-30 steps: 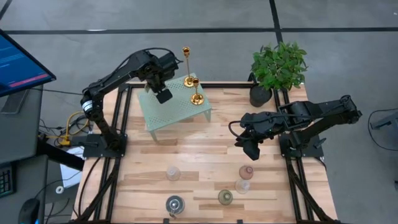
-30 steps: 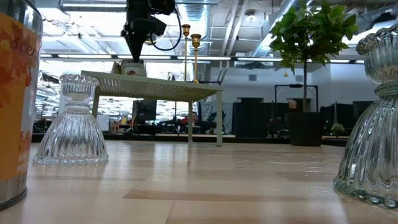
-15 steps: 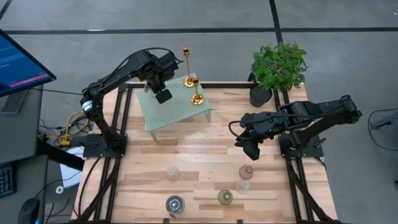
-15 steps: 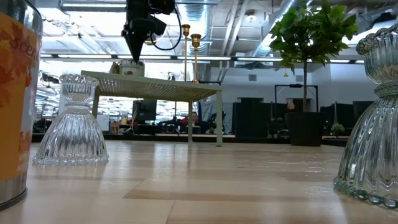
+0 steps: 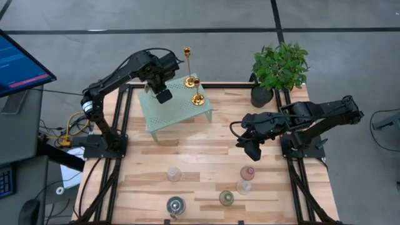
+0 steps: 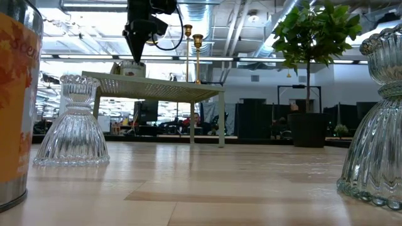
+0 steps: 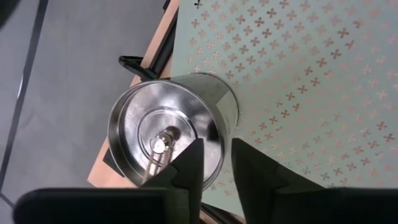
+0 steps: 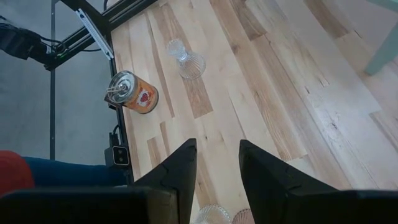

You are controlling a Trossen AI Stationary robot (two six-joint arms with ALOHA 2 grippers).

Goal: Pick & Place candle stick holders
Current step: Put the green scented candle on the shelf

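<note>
Left end effector [image 7: 215,163] narrowly parted straddling rim of silvery metal cup holder [image 7: 169,134] on mint-green perforated rack [image 5: 176,105], far-left bench corner. Right end effector [image 8: 216,163] parted, empty, mid-bench.

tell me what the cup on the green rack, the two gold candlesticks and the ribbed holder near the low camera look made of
Round silvery cup on the rack: metal, brushed and shiny, with a pale printed label on its side; its inside mirrors the light.
Mint-green perforated rack: probably painted sheet metal, matte, punched with small crosses.
Two gold candlesticks: likely polished brass or gold plating; bright glints.
Ribbed clear holder: glass, as the room shows through it.
</note>
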